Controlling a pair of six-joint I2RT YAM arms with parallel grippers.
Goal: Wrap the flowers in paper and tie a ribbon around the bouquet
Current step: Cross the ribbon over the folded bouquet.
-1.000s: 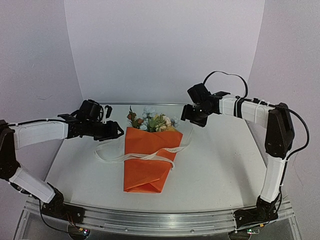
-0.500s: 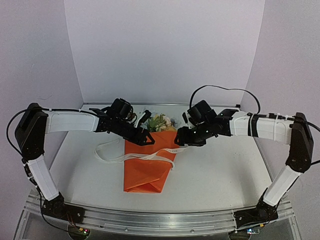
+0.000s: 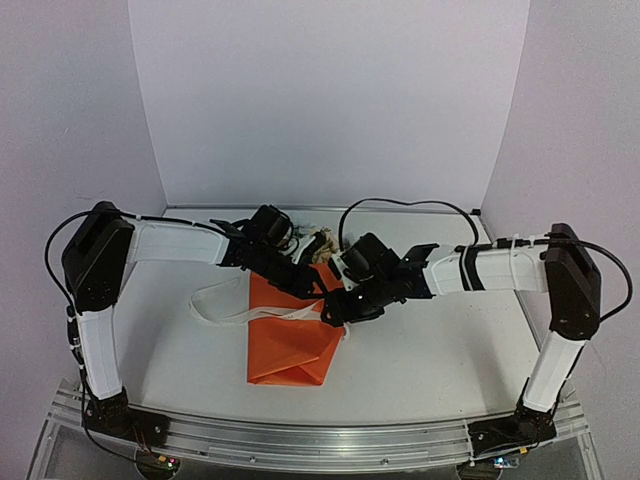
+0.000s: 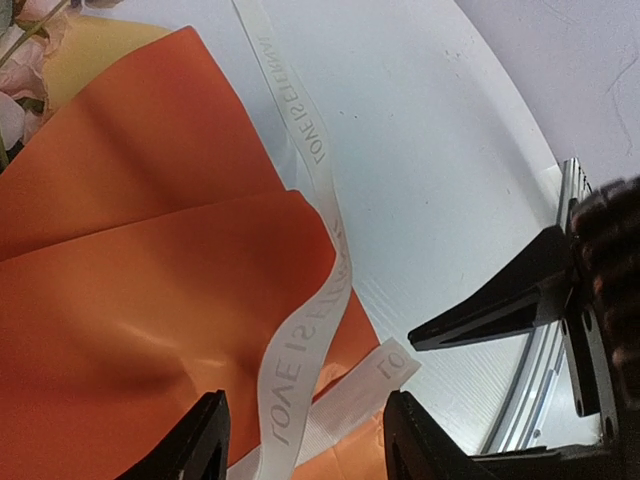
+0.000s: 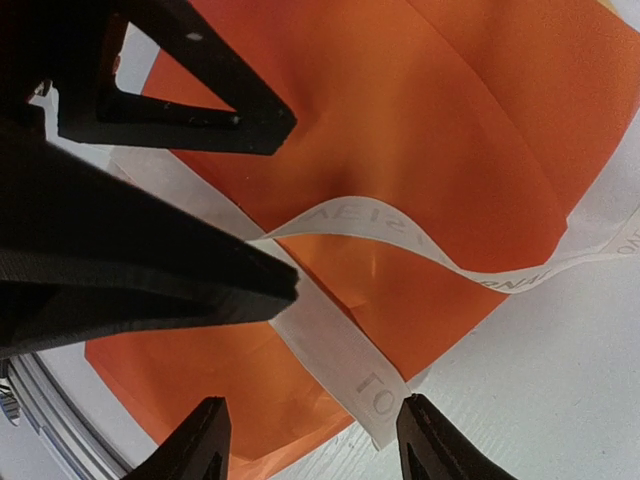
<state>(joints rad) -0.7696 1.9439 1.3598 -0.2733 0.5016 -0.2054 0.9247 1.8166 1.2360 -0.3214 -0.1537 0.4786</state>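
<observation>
The bouquet lies on the table, its orange paper (image 3: 285, 345) tapering toward me. The flowers (image 3: 322, 243) peek out behind the arms at the far end. A white lettered ribbon (image 3: 222, 313) crosses the wrap and loops out to the left. Both grippers meet over the wrap's right edge. My left gripper (image 4: 305, 430) is open above the paper (image 4: 130, 250), with the ribbon (image 4: 300, 350) and its cut end running between the jaws, untouched. My right gripper (image 5: 312, 425) is open too, straddling the ribbon's end (image 5: 360, 378). The left gripper's black fingers (image 5: 190, 100) fill the upper left of the right wrist view.
The white table (image 3: 440, 340) is ringed by white backdrop walls. A metal rail (image 3: 320, 435) runs along the near edge by the arm bases. The right gripper's finger (image 4: 500, 300) juts into the left wrist view, close to the ribbon's end.
Both arms have swung in from the bouquet's two sides and lowered over the ribbon crossing at the wrap's right edge. The bouquet and ribbon have not moved.
</observation>
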